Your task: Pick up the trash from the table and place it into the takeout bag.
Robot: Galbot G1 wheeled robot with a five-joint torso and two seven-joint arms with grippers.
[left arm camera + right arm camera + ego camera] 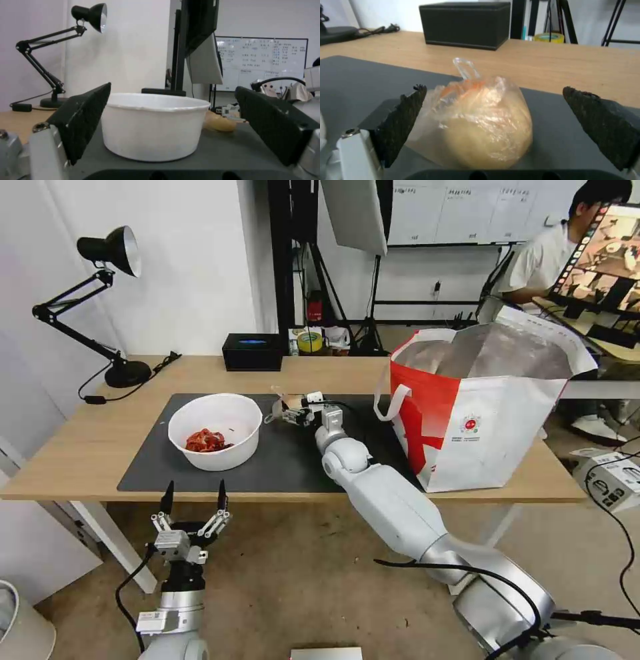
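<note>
Trash bag (480, 125) on dark mat (280, 460) sits between right hand's (283, 413) wide-spread fingers (403, 120).

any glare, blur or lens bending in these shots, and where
Head view: wide-lens bending at the edges, and the takeout bag foil lining throws bright glare. Left wrist view: the white bowl is fairly crisp, while the left gripper fingers are close and soft. Right wrist view: highlights glint on the clear bag between the open right gripper fingers.
</note>
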